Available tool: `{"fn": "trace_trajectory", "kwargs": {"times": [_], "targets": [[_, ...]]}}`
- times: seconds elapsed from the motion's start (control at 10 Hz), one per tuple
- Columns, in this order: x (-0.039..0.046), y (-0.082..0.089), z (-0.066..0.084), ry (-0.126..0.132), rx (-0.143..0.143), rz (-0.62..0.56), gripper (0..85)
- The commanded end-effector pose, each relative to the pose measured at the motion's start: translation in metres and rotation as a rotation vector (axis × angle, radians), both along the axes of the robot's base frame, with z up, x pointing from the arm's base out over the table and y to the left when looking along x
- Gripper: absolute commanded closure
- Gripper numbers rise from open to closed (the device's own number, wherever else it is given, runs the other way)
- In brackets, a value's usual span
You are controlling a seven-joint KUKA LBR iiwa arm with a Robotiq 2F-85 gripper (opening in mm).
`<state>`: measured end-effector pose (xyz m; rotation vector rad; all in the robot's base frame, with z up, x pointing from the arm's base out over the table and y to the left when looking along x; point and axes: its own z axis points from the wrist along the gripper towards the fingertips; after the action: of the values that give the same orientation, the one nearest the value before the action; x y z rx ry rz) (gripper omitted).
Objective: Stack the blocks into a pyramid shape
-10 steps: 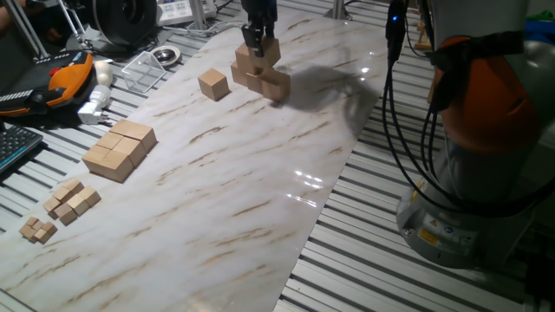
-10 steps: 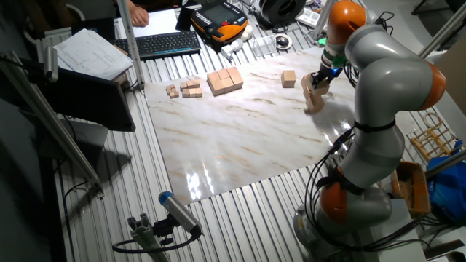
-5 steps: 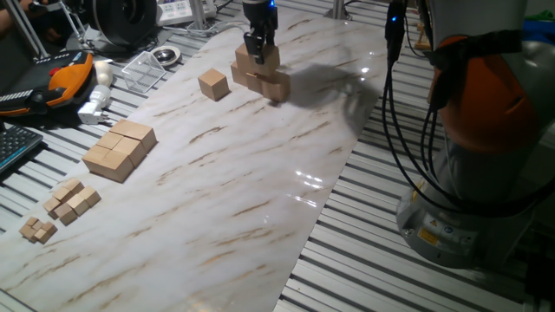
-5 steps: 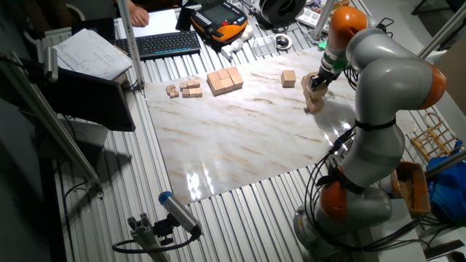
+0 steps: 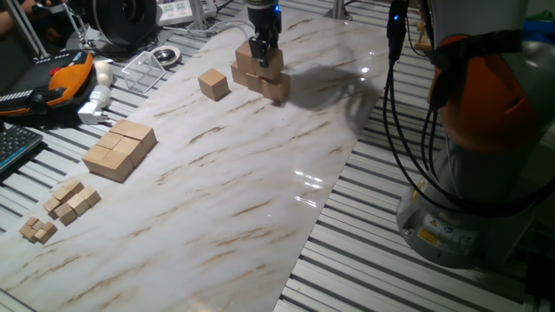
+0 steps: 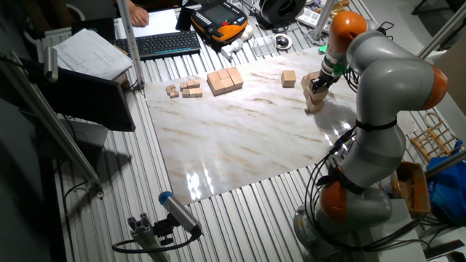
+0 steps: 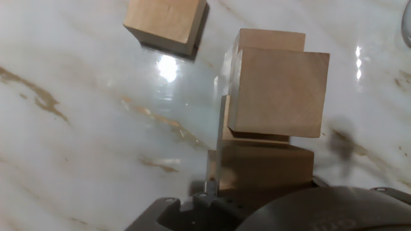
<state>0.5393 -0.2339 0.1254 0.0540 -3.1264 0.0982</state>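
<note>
1. In the hand view my own housing fills the bottom edge, and right above it sits a stack of blocks [image 7: 270, 128]: two upper cubes side by side, one at my gripper and one beyond it, its broad face turned toward the camera, with another cube's top edge showing just behind.
2. My gripper [image 5: 264, 49] hangs at the top centre of one fixed view, directly over that stack [image 5: 260, 74]. Its fingers come down to one of the top cubes and are clamped on it.
3. In that fixed view the stack shows a lower row of cubes on the marble board [image 5: 217, 199] with two cubes set on top, all touching.
4. A single loose block [image 5: 213, 84] stands on the board to the left of the stack, apart from it. In the hand view it is the cube at the upper left [image 7: 166, 22], with a bright glare spot just below it.
5. In the other fixed view the stack [image 6: 314, 91] is at the right side of the board under my gripper [image 6: 318, 81], and the loose block [image 6: 289, 78] lies to its left.
6. Further left in one fixed view lies a flat slab of joined cubes [image 5: 119, 149], well apart from the stack.
7. Beyond it, toward the lower left corner, lie clusters of tiny cubes [image 5: 69, 201].
8. Off the board at the upper left sits an orange and black pendant [image 5: 61, 78], beside a keyboard [image 5: 13, 143] at the left edge.
</note>
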Motion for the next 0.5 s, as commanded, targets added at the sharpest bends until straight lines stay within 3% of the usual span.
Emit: {"fn": "trace_trajectory", "kwargs": {"times": [0.0, 0.4], "targets": [[-0.0003, -0.0011, -0.0017, -0.002, 0.002, 0.001, 85.0], [0.0002, -0.0020, -0.0069, -0.007, 0.009, -0.016, 85.0]]}}
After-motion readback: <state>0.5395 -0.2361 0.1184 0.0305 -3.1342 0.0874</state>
